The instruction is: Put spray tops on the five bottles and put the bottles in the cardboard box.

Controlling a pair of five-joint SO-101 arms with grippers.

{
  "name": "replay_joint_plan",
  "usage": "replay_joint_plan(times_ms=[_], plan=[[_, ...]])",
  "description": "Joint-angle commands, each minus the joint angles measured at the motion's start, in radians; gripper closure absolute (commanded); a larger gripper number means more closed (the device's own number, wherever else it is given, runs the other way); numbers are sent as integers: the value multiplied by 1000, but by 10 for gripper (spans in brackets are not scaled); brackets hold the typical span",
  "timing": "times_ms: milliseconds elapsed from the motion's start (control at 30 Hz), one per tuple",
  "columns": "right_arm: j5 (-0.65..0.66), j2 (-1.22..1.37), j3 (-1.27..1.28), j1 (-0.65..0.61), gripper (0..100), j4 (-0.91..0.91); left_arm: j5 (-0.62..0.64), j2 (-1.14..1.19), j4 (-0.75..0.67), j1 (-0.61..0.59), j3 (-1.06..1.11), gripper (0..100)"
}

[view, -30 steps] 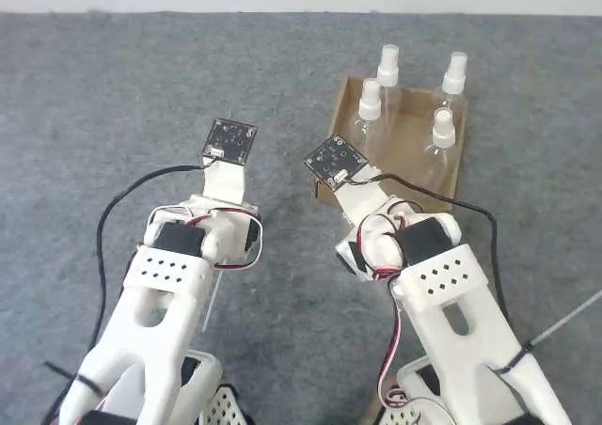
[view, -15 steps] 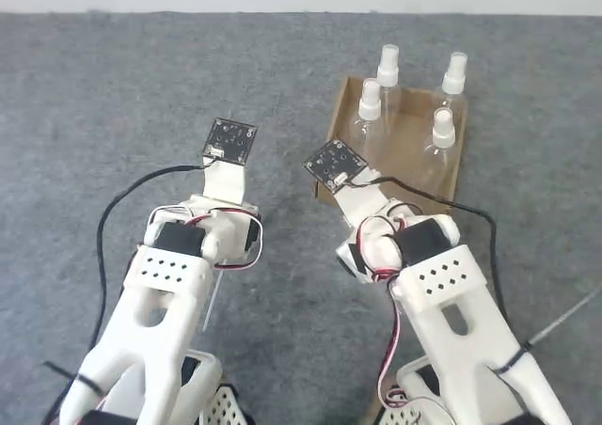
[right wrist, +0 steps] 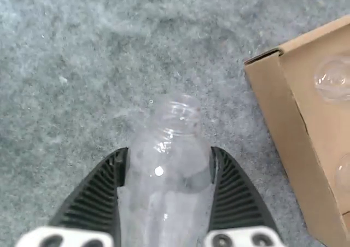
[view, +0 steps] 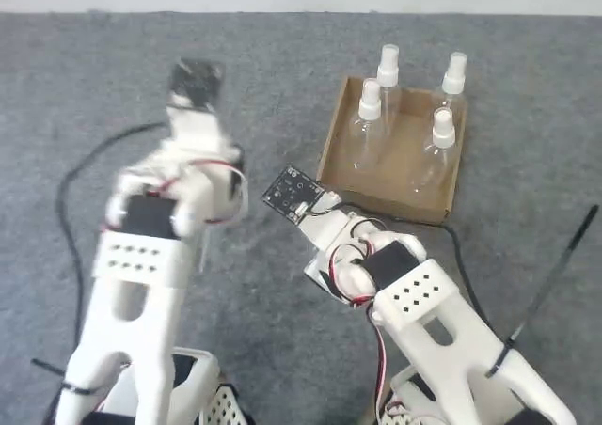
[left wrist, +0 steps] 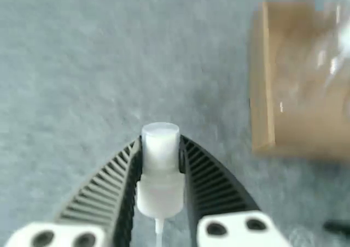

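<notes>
My left end effector (left wrist: 159, 143) is closed snugly on a white spray top (left wrist: 159, 187), pinching it by its sides with the thin tube (left wrist: 159, 231) pointing back towards my wrist. I judge that this keeps the nozzle end free and the cap steady for seating. My right end effector (right wrist: 168, 154) is clamped around the body of a clear bottle (right wrist: 174, 148), leaving its open threaded neck past my fingertips. That seems to be why I hold it so low: the mouth has to stay clear for the top. In the high view the cardboard box (view: 337, 133) sits on the grey desk (view: 94, 68) at about 1 o'clock, with four capped bottles (view: 367, 124) already standing inside. This looks like the last one, held just outside the box's near corner, roughly at 8 o'clock from it. From overhead my own wrists sit over both grasps, so I cannot tell how far apart top and bottle are. The bottle's base is cut off behind my fingers, so I cannot tell whether it rests on the desk or hangs above it. The tube's end is cut off too.
</notes>
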Motion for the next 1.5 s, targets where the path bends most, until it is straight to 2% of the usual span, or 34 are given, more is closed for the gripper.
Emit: replay_joint_plan(times_ms=[0,100,267,400,467,633,767,833,1000,1100,1233,1467], plan=[[-2,-45,-20,-8,993,-27,14,-41,100,-49,-234,987],[0,-45,-31,-51,993,-73,14,-41,126,-80,-306,987],[-6,-33,-38,-185,993,-286,17,-41,127,-132,-344,987],[-11,-33,-34,-257,993,-394,87,-78,126,-184,-355,987],[-26,-35,-21,-263,993,-430,115,-130,126,-192,-355,987],[-160,-44,81,-263,993,-595,126,-282,89,-187,-318,987],[-169,-45,153,-266,993,-716,150,-331,-5,-176,-242,987],[-170,-45,183,-268,993,-765,152,-307,-8,-117,-222,987],[-170,-45,236,-268,993,-814,253,-229,-68,-2,-206,987],[-172,-45,256,-268,993,-814,272,-183,-130,6,-205,987],[-172,-45,259,-268,993,-814,288,-115,-143,6,-202,987],[-172,-45,259,-268,993,-814,296,-98,-218,6,-74,987]])
